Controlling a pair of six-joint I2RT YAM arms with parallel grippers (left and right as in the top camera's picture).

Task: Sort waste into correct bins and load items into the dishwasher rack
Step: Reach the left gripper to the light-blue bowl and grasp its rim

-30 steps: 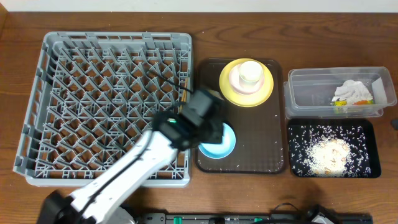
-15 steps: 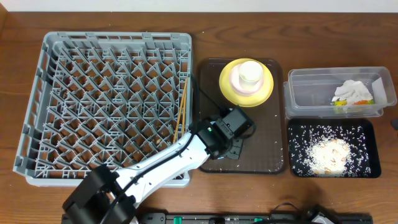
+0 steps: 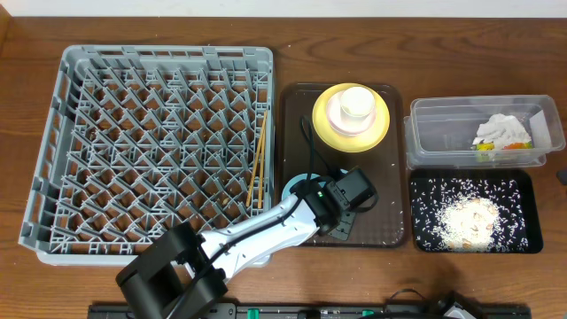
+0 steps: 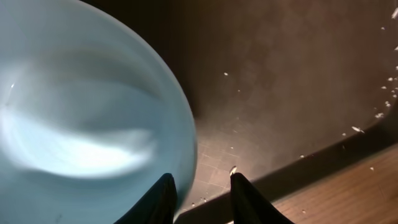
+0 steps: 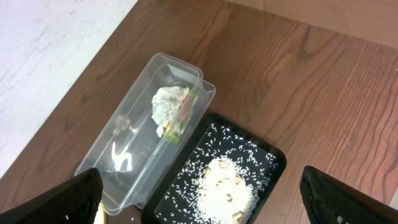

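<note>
The light-blue dish point(image 4: 81, 106) lies on the dark-brown serving tray point(image 3: 381, 186); from overhead only a sliver of the dish point(image 3: 292, 183) shows beside my left arm. My left gripper point(image 4: 201, 177) is low over the dish's right rim, jaws narrowly open and astride the rim: one finger over the dish, one over the tray. Chopsticks point(image 3: 260, 164) lie in the grey rack point(image 3: 62, 159) near its right side. A white cup point(image 3: 356, 102) sits in a pale bowl on the yellow plate point(image 3: 323, 124). My right gripper point(image 5: 200, 180) hangs wide open high up, off to the side of the bins.
The clear tub point(image 3: 443, 133) holds a crumpled tissue point(image 5: 169, 102) and a green-and-orange wrapper point(image 5: 185, 112). In front of it the black tray point(image 3: 523, 190) holds a rice pile point(image 5: 227, 186) and scattered grains. Stray rice grains dot the brown tray.
My left arm came down over the light-blue dish to its right rim, leaving the chopsticks lying in the rack. Its jaws opened a little. The right gripper is unchanged.
</note>
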